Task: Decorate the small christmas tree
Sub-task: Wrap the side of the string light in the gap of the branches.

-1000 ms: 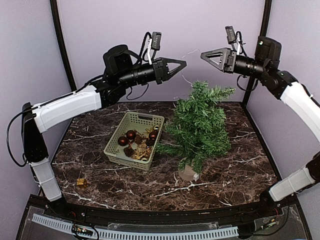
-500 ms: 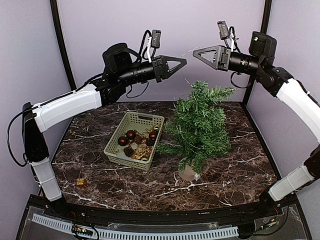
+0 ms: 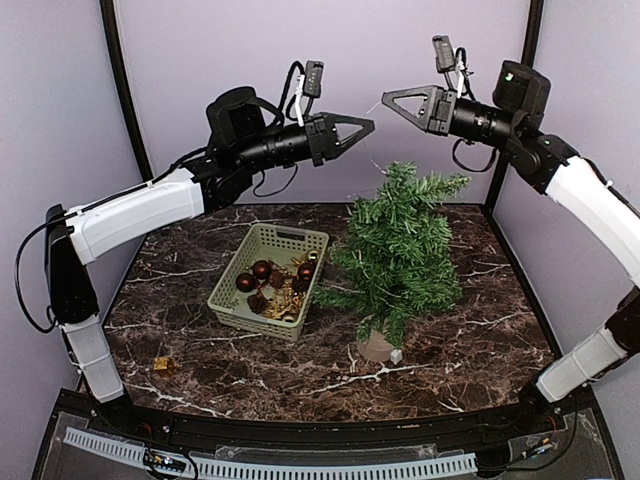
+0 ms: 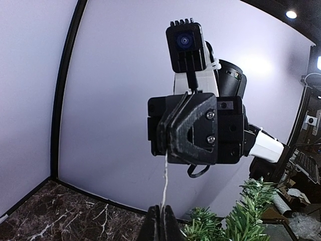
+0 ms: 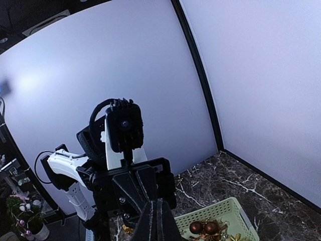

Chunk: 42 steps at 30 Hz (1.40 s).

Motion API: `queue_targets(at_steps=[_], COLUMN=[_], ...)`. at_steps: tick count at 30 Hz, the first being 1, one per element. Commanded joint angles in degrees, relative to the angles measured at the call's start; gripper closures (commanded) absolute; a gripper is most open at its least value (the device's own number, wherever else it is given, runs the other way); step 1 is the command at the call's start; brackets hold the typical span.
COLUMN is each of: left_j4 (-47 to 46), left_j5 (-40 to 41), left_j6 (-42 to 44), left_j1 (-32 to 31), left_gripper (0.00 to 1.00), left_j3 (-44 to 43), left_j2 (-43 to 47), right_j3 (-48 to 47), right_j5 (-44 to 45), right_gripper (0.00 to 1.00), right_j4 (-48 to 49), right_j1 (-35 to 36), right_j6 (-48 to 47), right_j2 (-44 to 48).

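Observation:
The small christmas tree (image 3: 400,255) stands upright on the marble table, right of centre, on its round wooden base (image 3: 377,346). Both grippers hover high above its top, tip to tip. My left gripper (image 3: 371,125) is shut on a thin white string (image 4: 164,181). In the left wrist view that string runs straight up from my left fingertips into my right gripper (image 3: 384,100), which is shut on its other end. The tree's upper branches (image 4: 251,211) show just below the two grippers. What hangs from the string is not visible.
A pale green basket (image 3: 236,300) left of the tree holds dark red balls (image 3: 262,270) and gold ornaments. A small gold piece (image 3: 163,365) lies near the table's front left. A small white bit (image 3: 396,355) rests by the tree's base.
My right gripper has moved left to meet the left gripper's tip and has shut on the string. The left arm has stayed where it was.

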<state>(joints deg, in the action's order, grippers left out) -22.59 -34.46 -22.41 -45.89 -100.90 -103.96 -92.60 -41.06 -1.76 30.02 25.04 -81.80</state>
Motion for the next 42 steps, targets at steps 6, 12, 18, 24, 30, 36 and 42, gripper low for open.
queue_targets(at_steps=[6, 12, 18, 24, 30, 36, 42], left_j4=[1.5, 4.5, 8.1, 11.4, 11.2, 10.0, 9.8], left_j5=[1.1, 4.7, 5.3, 8.7, 11.8, 11.8, 11.4], left_j6=[2.0, 5.2, 7.6, 13.9, 14.1, 13.4, 13.6], left_j1=[0.1, -0.1, -2.2, -8.9, -11.4, -12.3, -12.8], left_gripper=[0.47, 0.24, 0.23, 0.22, 0.21, 0.21, 0.18], left_j3=[0.9, 5.6, 9.2, 10.0, 12.5, 13.3, 12.6], left_j2=[2.5, 7.2, 9.7, 11.7, 13.3, 13.0, 12.7], right_j3=[4.2, 6.9, 11.6, 17.7, 21.1, 22.7, 24.8], right_j5=[14.8, 33.1, 41.7, 48.4, 56.6, 58.1, 58.5], right_gripper=[1.00, 1.00, 1.00, 1.00, 1.00, 1.00, 1.00], right_j4=[0.7, -8.1, -14.9, -18.5, -23.8, -27.5, -29.7], right_j1=[0.3, 0.0, 0.0, 0.0, 0.0, 0.0, 0.0], right_j6=[-4.4, -9.4, -10.8, -10.1, -8.5, -6.9, -5.8], right_j2=[7.1, 14.0, 18.8, 24.3, 29.9, 33.5, 34.8])
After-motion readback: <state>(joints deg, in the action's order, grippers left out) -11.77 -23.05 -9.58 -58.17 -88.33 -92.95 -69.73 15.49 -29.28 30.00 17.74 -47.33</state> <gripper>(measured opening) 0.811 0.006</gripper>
